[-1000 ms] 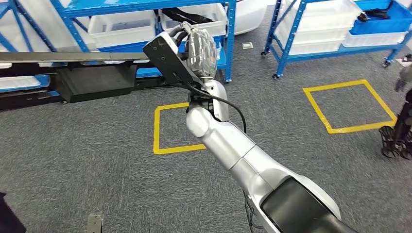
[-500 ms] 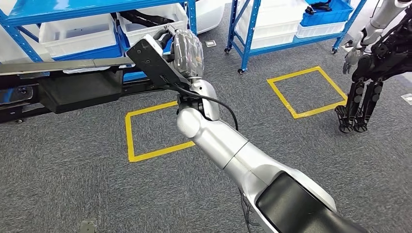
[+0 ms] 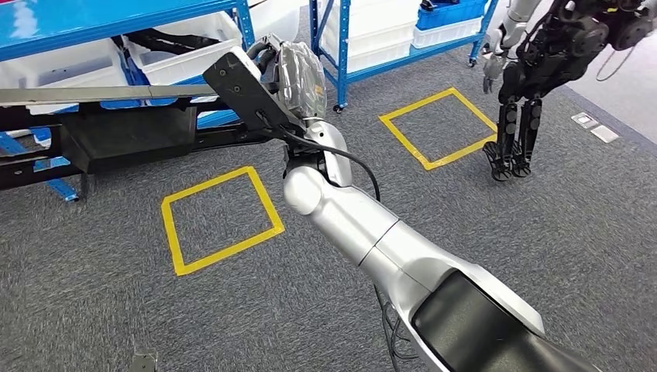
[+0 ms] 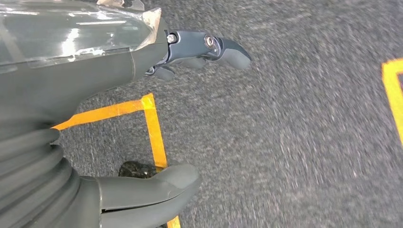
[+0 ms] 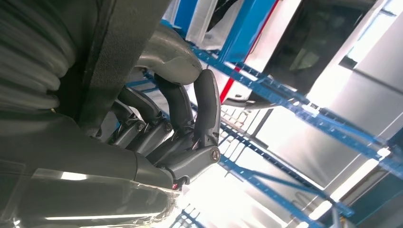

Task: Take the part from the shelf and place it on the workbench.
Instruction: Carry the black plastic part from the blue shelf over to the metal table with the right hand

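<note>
The right hand (image 3: 298, 77), raised at the upper centre of the head view, grips the part (image 3: 116, 128), a long black piece with a flat grey strip along its top that runs from the hand to the left edge of the frame. In the right wrist view its dark fingers (image 5: 183, 118) are curled tight around the part's black edge (image 5: 119, 42). The part hangs above the grey carpet (image 3: 155, 310), in front of the blue shelf (image 3: 116, 15) with its white bins (image 3: 186, 58). A yellow square (image 3: 221, 221) is taped on the carpet below it. The left hand (image 4: 119, 156) hangs over the carpet, thumb and fingers (image 4: 209, 47) apart, holding nothing. Another robot (image 3: 542, 70) stands at the upper right.
</note>
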Action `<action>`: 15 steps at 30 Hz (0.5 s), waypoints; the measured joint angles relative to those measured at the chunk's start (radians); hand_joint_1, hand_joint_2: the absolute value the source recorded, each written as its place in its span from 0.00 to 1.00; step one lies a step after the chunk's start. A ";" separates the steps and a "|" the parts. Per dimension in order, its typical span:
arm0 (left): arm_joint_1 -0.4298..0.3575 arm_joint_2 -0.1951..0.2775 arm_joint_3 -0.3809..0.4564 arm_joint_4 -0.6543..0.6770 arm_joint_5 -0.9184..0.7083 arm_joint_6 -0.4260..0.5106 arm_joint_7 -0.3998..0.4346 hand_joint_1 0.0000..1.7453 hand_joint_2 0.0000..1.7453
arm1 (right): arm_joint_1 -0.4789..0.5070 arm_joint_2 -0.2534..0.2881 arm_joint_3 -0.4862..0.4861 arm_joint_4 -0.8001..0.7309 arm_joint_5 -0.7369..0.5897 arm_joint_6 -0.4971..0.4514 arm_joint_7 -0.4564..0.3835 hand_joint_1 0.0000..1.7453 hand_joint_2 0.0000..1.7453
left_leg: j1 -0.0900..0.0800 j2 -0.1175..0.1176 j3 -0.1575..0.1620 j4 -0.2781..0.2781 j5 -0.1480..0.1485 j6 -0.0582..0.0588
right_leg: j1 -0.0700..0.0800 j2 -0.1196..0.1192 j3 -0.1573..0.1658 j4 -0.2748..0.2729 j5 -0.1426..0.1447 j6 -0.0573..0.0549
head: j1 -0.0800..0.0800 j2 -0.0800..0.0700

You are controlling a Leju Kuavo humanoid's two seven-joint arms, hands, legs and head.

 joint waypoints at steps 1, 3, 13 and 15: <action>0.001 0.000 0.003 0.000 0.004 0.001 -0.002 0.00 1.00 | -0.005 0.001 0.007 0.001 -0.011 0.000 0.004 1.00 1.00 | 0.002 -0.030 -0.013 0.034 -0.028 -0.005 | -0.004 0.012 0.000 -0.003 0.005 -0.006 | -0.003 0.000; 0.006 0.000 0.013 0.000 0.011 0.003 -0.004 0.00 1.00 | -0.011 0.001 0.022 0.002 -0.031 0.000 0.010 1.00 1.00 | 0.005 -0.090 -0.060 0.153 -0.103 -0.011 | -0.006 0.035 -0.004 -0.003 0.012 -0.014 | -0.010 0.000; 0.013 0.006 0.025 0.000 0.013 -0.013 -0.018 0.00 1.00 | -0.008 -0.001 -0.061 0.013 0.118 -0.001 -0.055 1.00 1.00 | -0.002 -0.166 0.042 -0.018 -0.019 0.021 | -0.005 0.156 -0.027 -0.007 0.043 0.018 | -0.013 0.000; 0.008 0.005 0.025 0.000 0.011 -0.019 -0.018 0.00 1.00 | 0.003 -0.002 -0.126 0.013 0.167 -0.002 -0.099 1.00 1.00 | -0.001 -0.142 0.045 -0.032 -0.005 0.036 | -0.006 0.139 -0.040 0.004 0.040 0.026 | -0.011 0.000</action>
